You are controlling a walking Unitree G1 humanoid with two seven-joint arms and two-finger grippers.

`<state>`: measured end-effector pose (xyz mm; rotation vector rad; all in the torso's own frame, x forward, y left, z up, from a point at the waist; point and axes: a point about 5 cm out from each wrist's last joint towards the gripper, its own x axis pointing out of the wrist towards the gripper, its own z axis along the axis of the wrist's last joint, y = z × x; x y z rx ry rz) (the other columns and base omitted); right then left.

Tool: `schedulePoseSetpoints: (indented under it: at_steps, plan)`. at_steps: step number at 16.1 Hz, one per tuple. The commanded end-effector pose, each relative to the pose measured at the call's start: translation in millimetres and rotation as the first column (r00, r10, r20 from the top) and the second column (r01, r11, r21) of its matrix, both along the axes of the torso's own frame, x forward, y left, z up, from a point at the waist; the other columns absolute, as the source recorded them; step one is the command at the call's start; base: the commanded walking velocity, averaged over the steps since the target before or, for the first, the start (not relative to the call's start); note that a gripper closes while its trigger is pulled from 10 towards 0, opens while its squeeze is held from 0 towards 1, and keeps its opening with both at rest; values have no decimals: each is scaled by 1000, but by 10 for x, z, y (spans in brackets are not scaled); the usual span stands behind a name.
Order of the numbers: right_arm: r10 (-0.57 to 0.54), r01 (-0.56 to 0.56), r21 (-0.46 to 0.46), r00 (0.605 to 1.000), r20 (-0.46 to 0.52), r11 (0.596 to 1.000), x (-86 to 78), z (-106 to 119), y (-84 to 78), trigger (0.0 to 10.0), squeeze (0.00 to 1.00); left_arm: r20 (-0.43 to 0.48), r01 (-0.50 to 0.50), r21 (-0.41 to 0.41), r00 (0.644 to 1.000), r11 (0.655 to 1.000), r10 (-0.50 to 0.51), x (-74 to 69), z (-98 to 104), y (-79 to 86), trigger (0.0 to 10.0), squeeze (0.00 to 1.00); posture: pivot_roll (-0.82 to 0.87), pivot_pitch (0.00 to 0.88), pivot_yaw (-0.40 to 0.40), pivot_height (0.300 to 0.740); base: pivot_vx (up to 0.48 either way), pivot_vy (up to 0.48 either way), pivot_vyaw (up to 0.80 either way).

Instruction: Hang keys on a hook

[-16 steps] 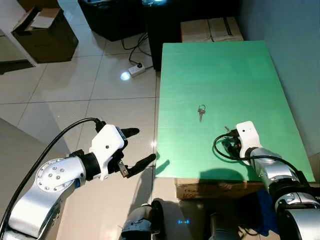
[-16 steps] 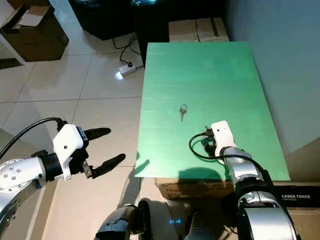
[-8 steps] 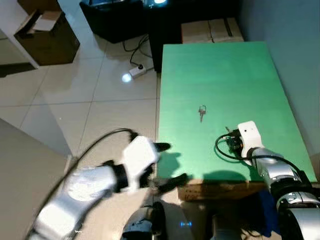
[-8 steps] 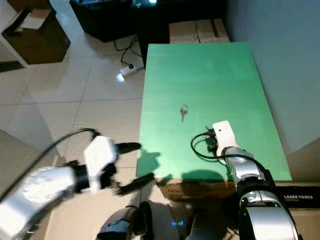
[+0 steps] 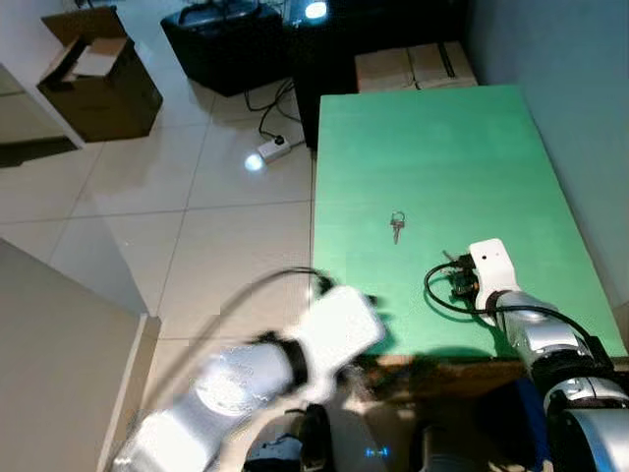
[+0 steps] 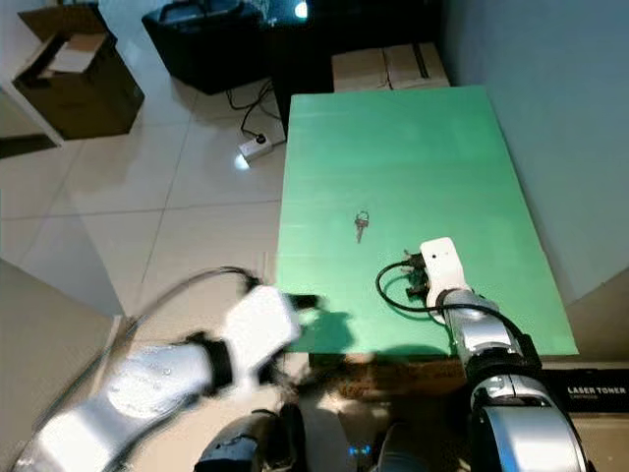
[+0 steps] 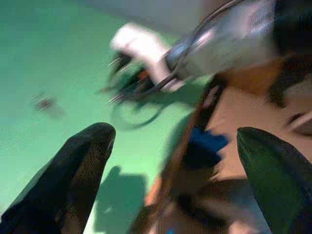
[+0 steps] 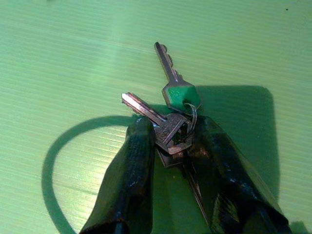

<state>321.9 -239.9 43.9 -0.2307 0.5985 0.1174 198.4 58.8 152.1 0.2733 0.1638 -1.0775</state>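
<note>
Key bunch point(image 8: 171, 124) lies flat on green tabletop point(image 5: 442, 147), pinched betw. the 2 black fingers point(image 8: 127, 175) of right end effector point(image 8: 170, 141) — low grip at the ring, prob. so blades hang free for lifting. Bunch: 2 blades clear, maybe more. A 2nd, separate key set point(image 5: 396, 225) sits further up the tabletop, apart. Left end effector point(image 7: 170, 146) spread wide, blurred, near tabletop's front edge. No hook seen.

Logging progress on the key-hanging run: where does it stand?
Early. Done: the right gripper has closed on a bunch of keys lying on the green table. In hand: the grasp itself, keys not lifted. A second key set lies untouched farther along. Left: lifting, finding a hook, hanging. The left gripper is open, blurred.
</note>
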Motion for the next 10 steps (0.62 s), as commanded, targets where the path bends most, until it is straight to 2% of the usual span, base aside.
schedulePoseSetpoints:
  at_steps: [1,3,6,7,9,10]
  plan:
    - [-19,20,20,999,-37,1000,-72,-108,24,0,0,29,-20,7,999,1000,20,14,7,29,10000,0,64,124,185,740,0,0,0]
    - [-24,23,28,1000,3,999,-45,-59,22,0,0,63,-105,14,993,994,104,118,-38,29,10000,0,56,118,182,740,0,0,0]
    - [-53,38,85,983,177,996,66,171,44,0,0,69,-229,-51,970,972,232,255,-129,21,10000,0,16,77,163,740,0,0,0]
    - [-55,35,99,977,208,994,81,215,60,0,0,75,-257,-56,962,965,261,287,-146,29,10000,0,1,63,158,740,0,0,0]
    - [-47,12,117,950,308,993,86,371,173,0,0,109,-388,-73,913,919,394,481,-188,34,10000,0,-36,30,140,740,0,0,0]
    - [-50,10,123,942,330,992,83,406,208,0,0,113,-405,-81,904,911,412,519,-196,20,10000,0,-47,20,135,740,0,0,0]
